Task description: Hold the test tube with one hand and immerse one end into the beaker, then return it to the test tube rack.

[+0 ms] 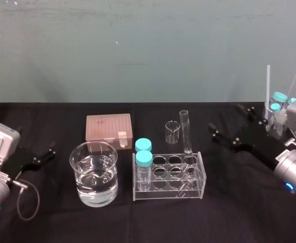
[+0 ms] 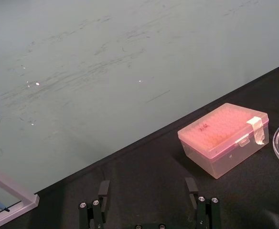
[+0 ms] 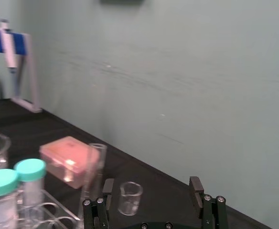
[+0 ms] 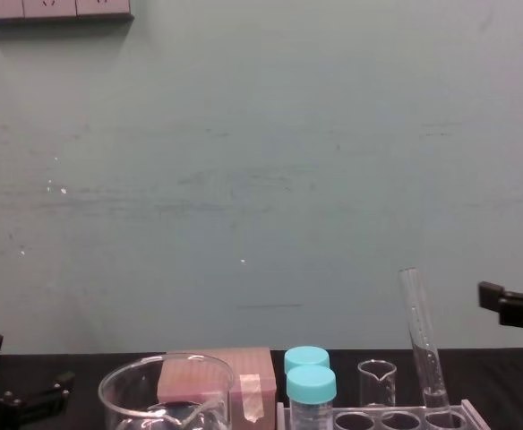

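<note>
Standing in rack [image 1: 169,178], tube [image 1: 185,132] looked light, slick, brittle | pinch gently below rim | right gripper [image 3: 151,188] and left gripper [image 2: 147,191] gaped empty

Looks like a lab: black-draped surface [image 1: 57,223] against a plain teal wall [image 1: 138,45], carrying a water-filled beaker [image 1: 94,174], clear test tube rack [image 1: 170,178] with a test tube [image 1: 185,132] and teal-capped vials [image 1: 143,164], pink lidded box [image 1: 109,127], small beaker [image 1: 172,131], pipette [image 3: 6,45] hung on a stand.

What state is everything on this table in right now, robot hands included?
test tube: standing in a back hole, ungripped
vials: capped, upright
test tube rack: upright, holding tube and vials
beaker: upright, part full of clear liquid
small beaker: upright, looks empty
pink box: lid shut
left gripper: open, empty
right gripper: open, empty
</note>
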{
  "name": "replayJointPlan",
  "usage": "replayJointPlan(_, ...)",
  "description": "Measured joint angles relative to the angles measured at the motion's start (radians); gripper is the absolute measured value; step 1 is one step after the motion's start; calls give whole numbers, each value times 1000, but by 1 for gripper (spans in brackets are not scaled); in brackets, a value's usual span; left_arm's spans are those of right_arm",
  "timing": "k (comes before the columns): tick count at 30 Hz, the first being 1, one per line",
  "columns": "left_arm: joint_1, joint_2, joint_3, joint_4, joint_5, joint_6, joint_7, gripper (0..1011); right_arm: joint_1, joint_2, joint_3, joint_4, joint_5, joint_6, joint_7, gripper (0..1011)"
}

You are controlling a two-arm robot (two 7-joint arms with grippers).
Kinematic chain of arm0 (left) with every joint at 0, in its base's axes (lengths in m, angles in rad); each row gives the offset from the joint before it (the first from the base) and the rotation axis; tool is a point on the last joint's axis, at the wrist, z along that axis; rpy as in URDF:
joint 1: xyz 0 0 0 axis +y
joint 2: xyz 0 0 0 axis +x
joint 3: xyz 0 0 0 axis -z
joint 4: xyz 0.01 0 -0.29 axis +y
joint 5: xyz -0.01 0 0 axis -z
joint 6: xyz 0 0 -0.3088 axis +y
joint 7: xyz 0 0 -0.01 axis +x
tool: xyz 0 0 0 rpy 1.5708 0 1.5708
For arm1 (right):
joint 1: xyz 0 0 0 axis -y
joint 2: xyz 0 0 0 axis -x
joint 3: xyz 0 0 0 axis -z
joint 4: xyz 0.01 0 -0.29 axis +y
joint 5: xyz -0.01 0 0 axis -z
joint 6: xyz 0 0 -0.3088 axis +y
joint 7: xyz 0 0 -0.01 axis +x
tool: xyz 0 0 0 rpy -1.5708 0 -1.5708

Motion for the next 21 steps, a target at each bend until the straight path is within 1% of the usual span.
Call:
replayJointPlan(5, 0, 0, 0, 0, 0, 0, 0, 1000, 10, -3, -10, -6, 2, -2, 53, 1002)
replayJointPlan(8, 0, 0, 0, 0, 0, 0, 0, 1000, 19, -11, -17, -6, 10, 3, 86, 1002)
replayJointPlan(11, 0, 0, 0, 0, 0, 0, 0, 1000, 31, -27, -23, 2, 20, 17, 121, 1002)
replayJointPlan(21, 0, 0, 0, 0, 0, 0, 0, 1000, 56, -71, -23, 35, 42, 51, 175, 1002)
